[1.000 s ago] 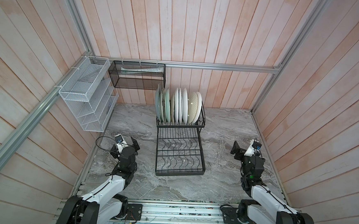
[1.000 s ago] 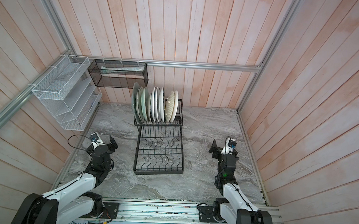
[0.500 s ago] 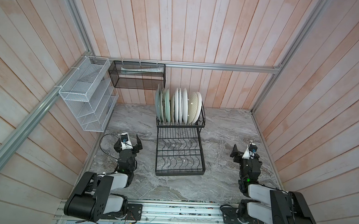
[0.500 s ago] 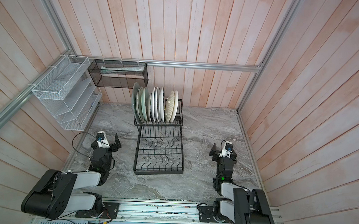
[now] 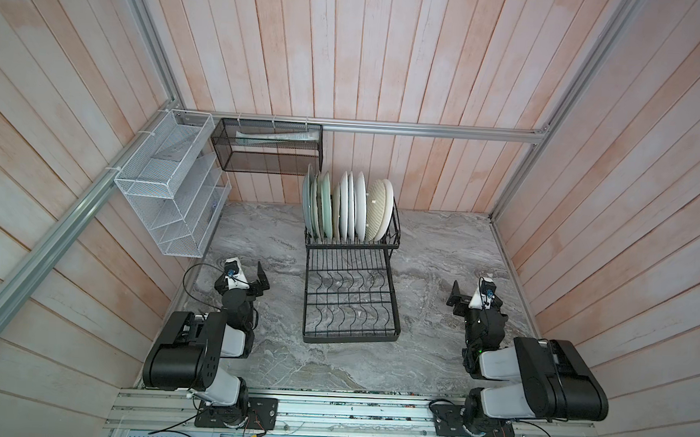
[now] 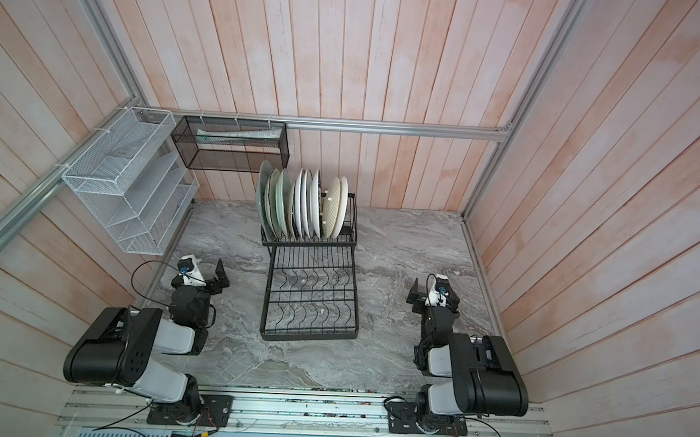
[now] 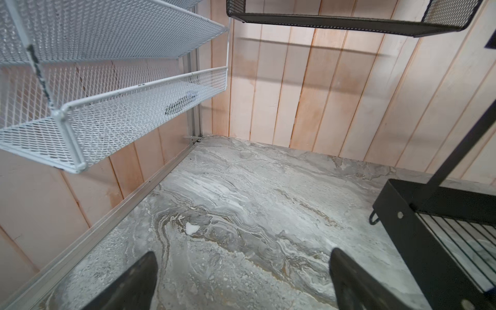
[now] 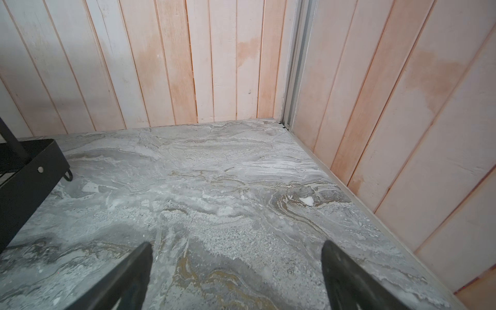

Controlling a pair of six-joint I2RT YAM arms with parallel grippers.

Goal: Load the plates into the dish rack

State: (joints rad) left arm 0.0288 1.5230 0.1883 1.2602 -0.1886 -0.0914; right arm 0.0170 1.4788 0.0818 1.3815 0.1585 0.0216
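In the black wire dish rack (image 5: 349, 335), round pale plates (image 5: 348, 211) upright. Left claw (image 7: 243, 255), right claw (image 8: 236, 244) spread, empty. Park clear of wire.

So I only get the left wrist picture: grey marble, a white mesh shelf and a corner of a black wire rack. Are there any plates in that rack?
Observer: Yes. In both top views a row of plates stands on edge in the raised upper tier of the dish rack, at the back wall.
Operator: And the flat lower part near me?
Observer: No plate there; its wavy slots hold nothing.
Operator: Is the other arm carrying one?
Observer: No. The right tool is open and holds nothing, beside the rack's right side.
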